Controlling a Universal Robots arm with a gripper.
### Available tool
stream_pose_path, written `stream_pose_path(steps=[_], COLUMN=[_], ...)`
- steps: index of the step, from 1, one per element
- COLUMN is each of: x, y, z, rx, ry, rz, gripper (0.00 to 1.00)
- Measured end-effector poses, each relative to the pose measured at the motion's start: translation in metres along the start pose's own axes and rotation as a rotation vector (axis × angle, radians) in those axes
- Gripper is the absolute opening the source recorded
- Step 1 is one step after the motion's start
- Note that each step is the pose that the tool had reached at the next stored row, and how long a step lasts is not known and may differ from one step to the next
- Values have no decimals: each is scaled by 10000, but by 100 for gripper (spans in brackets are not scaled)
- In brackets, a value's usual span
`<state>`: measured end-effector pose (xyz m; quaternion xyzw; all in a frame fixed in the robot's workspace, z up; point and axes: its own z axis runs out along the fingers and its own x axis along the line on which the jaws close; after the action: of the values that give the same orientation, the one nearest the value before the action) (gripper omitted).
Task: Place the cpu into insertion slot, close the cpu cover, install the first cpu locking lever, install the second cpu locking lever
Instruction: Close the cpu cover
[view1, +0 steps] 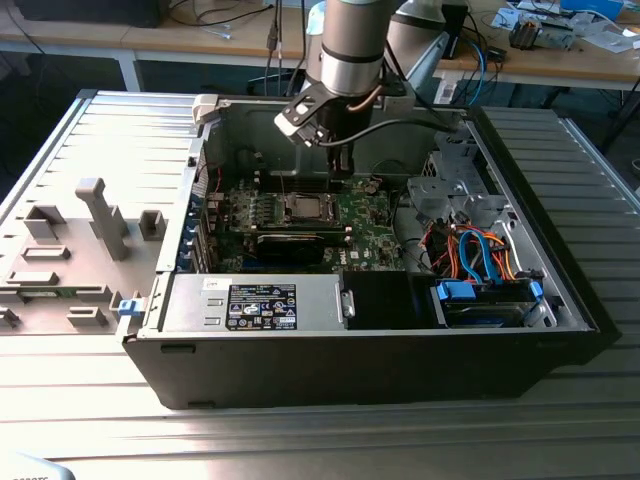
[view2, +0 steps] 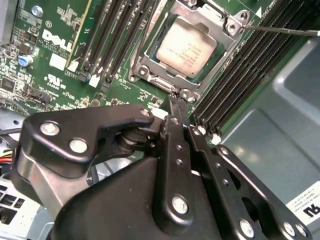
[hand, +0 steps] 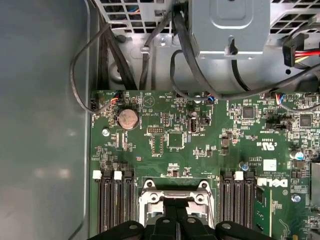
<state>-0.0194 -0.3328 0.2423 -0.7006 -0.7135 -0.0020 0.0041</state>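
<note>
The cpu (view2: 186, 47), a pale silvery square chip, lies in the insertion slot (view1: 303, 207) on the green motherboard. The cpu cover (view2: 150, 52), a silver frame with a square window, lies flat around the chip. One thin locking lever (view2: 285, 31) runs out from the socket's corner across the memory slots. My gripper (view2: 175, 100) is shut, with its tips at the socket's edge and nothing visible between them. In the exterior view the gripper (view1: 342, 172) hangs just behind the socket. The first wrist view shows the gripper (hand: 177, 222) over the socket (hand: 175, 196).
The motherboard (hand: 200, 145) sits inside an open computer case (view1: 360, 370) lying on its side. Black memory slots (view2: 245, 75) flank the socket. Cables (view1: 480, 255) and a drive cage fill the exterior view's right side, and a power supply (view1: 255, 305) lines the front.
</note>
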Motion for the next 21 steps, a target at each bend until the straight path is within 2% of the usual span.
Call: stream_pose_path(steps=[7,10,18,21], x=[1,2,4,5], y=[-99,-166,-257,-333], z=[31,47,60,63], rx=[0,0,0,0], ry=[-1,-1,0,0], rz=[0,0,0,-2], gripper=[11,11,11,11])
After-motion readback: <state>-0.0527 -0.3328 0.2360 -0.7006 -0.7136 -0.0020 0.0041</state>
